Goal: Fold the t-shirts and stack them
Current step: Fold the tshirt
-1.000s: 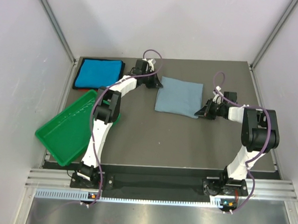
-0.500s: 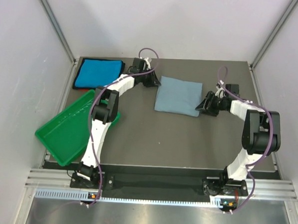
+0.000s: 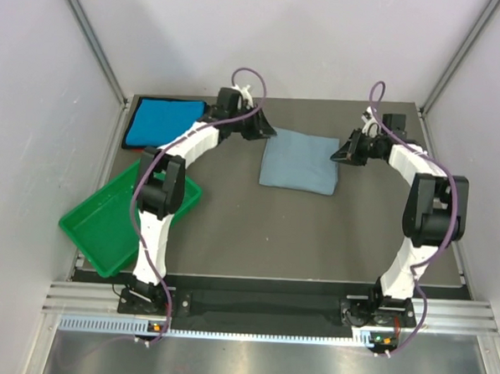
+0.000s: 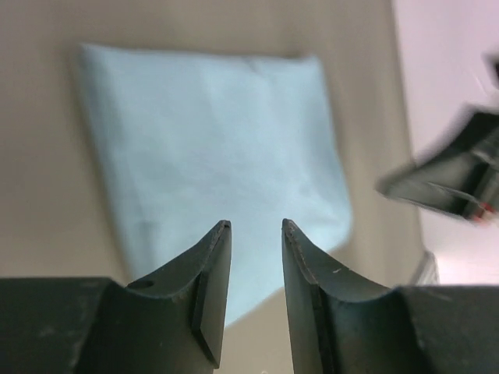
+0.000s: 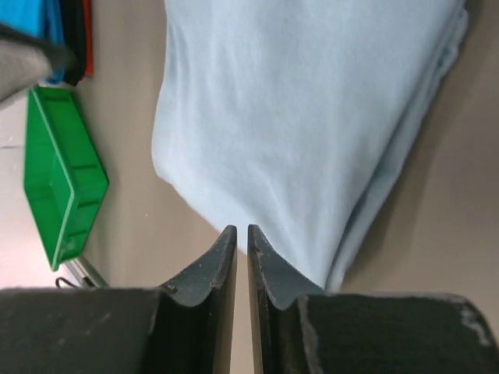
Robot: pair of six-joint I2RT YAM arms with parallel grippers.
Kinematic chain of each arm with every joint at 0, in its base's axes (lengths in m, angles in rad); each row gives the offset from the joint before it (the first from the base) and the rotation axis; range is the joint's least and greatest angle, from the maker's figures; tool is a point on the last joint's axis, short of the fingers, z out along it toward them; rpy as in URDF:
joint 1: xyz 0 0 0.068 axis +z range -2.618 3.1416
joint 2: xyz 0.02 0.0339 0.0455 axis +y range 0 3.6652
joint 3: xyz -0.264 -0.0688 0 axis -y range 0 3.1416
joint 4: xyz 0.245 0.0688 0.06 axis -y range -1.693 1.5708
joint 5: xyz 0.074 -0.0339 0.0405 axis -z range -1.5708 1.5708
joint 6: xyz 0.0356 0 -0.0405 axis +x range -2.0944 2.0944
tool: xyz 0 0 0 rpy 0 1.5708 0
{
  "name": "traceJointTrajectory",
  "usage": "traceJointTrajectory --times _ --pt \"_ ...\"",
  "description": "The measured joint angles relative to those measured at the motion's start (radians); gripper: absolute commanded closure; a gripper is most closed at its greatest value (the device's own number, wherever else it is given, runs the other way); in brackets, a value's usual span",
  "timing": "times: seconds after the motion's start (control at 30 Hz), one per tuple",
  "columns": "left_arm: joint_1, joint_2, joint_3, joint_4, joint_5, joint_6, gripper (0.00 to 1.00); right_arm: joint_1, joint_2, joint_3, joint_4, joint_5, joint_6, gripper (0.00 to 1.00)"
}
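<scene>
The near half of the worktop (image 3: 272, 238), in front of the folded grey-blue shirt (image 3: 300, 160), lies bare from side to side, save where the green tray (image 3: 106, 221) sits at the left and juts over the edge. The left arm (image 3: 194, 142) stretches across the gap between the turquoise shirt (image 3: 164, 122) and the grey-blue one, blocking that lane. The left end effector (image 3: 265, 131) hangs by the grey-blue shirt's back-left corner. The right end effector (image 3: 339, 155) is just beside its right edge. Whether either touches the cloth is unclear. Walls (image 3: 36, 100) close in the sides and back.

right tool (image 4: 440, 183) blurred; turquoise t-shirt (image 5: 31, 14) cut by edge
</scene>
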Motion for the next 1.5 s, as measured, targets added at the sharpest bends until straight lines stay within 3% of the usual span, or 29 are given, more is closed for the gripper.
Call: traceJointTrajectory --times 0.3,0.63,0.9,1.17,1.27,1.5 --pt "-0.149 0.052 -0.129 0.071 0.073 -0.011 0.65 -0.011 0.317 0.086 0.061 -0.125 -0.005 0.85" --pt "-0.115 0.082 -0.103 -0.053 -0.057 0.084 0.64 -0.008 0.267 0.117 0.073 -0.164 0.017 0.85" --pt "-0.109 0.013 -0.097 -0.103 -0.088 0.089 0.63 0.151 0.166 0.117 0.146 -0.185 0.085 0.86" --pt "-0.092 0.002 -0.198 -0.108 -0.109 0.09 0.65 0.204 0.297 0.077 0.265 -0.235 0.124 0.88" --pt "-0.087 0.012 -0.203 -0.103 -0.097 0.082 0.65 0.187 0.386 0.083 0.257 -0.275 0.138 0.89" --pt "-0.089 0.011 -0.183 -0.137 -0.133 0.086 0.65 0.18 0.369 0.138 0.168 -0.244 0.11 0.9"
